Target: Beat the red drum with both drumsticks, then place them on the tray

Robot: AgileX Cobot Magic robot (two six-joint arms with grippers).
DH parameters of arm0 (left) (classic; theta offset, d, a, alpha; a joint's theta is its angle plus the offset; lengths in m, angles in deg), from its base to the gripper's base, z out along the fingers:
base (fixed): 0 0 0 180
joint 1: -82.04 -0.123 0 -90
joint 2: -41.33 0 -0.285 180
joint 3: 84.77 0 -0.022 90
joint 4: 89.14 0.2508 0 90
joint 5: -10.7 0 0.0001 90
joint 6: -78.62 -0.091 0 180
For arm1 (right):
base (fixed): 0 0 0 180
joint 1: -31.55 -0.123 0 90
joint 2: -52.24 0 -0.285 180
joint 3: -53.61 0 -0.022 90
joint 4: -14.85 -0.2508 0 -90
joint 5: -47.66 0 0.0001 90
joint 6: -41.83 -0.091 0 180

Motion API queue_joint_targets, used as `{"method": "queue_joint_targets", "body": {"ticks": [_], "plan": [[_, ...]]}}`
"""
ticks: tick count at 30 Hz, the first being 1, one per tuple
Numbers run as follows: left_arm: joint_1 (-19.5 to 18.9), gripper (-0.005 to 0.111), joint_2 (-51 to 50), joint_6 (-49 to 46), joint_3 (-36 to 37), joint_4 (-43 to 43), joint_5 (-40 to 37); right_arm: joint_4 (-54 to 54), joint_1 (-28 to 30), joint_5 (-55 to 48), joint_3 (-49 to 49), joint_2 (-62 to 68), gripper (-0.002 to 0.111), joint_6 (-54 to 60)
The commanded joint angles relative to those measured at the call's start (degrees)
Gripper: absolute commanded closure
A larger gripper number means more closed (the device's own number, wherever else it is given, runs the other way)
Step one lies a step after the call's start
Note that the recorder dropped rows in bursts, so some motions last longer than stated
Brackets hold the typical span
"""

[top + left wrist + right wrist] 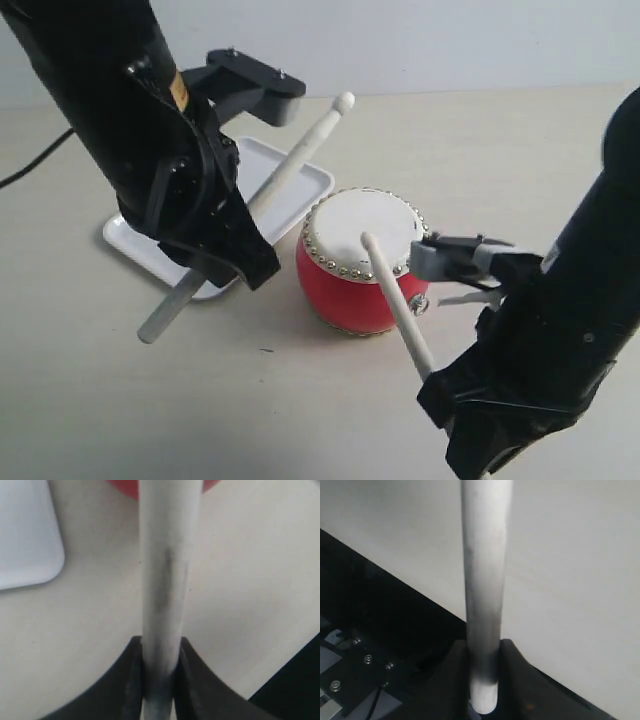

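The red drum [360, 270] stands upright in the middle of the table [250, 400], just right of the tray [300, 195]. It is a squat red barrel with a cream skin on top, a ring of silver studs round the rim and a small metal ring on its right side.

The right drumstick [400, 300] slants up from the near right, and its rounded tip appears to rest on the middle of the skin. The left drumstick [300, 155] is lifted clear of the drum, its tip high above the tray's far right corner and its butt end low toward the near left.

The left gripper [160, 652] is clamped on the left drumstick, both fingers pressed to its shaft. The right gripper [484, 652] grips the right drumstick near its butt in the same way.

I judge the beating to be under way. Neither stick lies on the tray, so setting both down there is not yet done.
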Motion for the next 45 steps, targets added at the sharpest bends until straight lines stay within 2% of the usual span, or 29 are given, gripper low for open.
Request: {"method": "queue_joint_targets", "body": {"ticks": [1,5,11,15,19,25,30,37,41,45], "plan": [[0.31,0.107,3.21,0.51,-0.49,0.18,-1.19,-1.01,-0.09,-0.5,0.63,5.1,0.108,1.71],[0.31,0.107,1.34,0.51,-0.34,0.18,-0.43,-0.35,-0.09,-3.19,2.56,-2.21,0.108,-0.87],[0.31,0.107,-8.26,0.34,1.87,-1.09,3.1,6.02,-0.09,-7.7,6.9,-18.0,0.108,-10.27],[0.31,0.107,-15.47,-0.08,1.87,-2.71,-1.05,8.48,-0.09,-7.7,7.4,-26.33,0.108,-14.1],[0.31,0.107,-17.68,-1.42,1.87,-3.42,-2.39,8.48,-0.09,-7.57,7.4,-29.16,0.108,-15.13],[0.31,0.107,-12.54,-1.03,-0.81,-3.42,-2.39,8.36,-0.09,-1.36,1.91,-24.8,0.108,-12.58],[0.31,0.107,-4.78,-0.27,-3.81,-3.42,-2.39,3.92,-0.09,4.27,-3.85,-12.66,0.108,-4.76],[0.31,0.107,4.01,0.47,-4.34,-3.31,-2.39,1.38,-0.09,4.37,-0.45,4.42,0.108,-0.84],[0.31,0.107,4.32,0.29,-4.22,-3.19,-2.39,1.76,-0.09,2.52,2.18,6.11,0.108,-0.22],[0.31,0.107,1.88,0.18,-2.57,-3.19,-2.39,2.19,-0.09,-2.89,3.76,1.74,0.108,-0.62]]}}
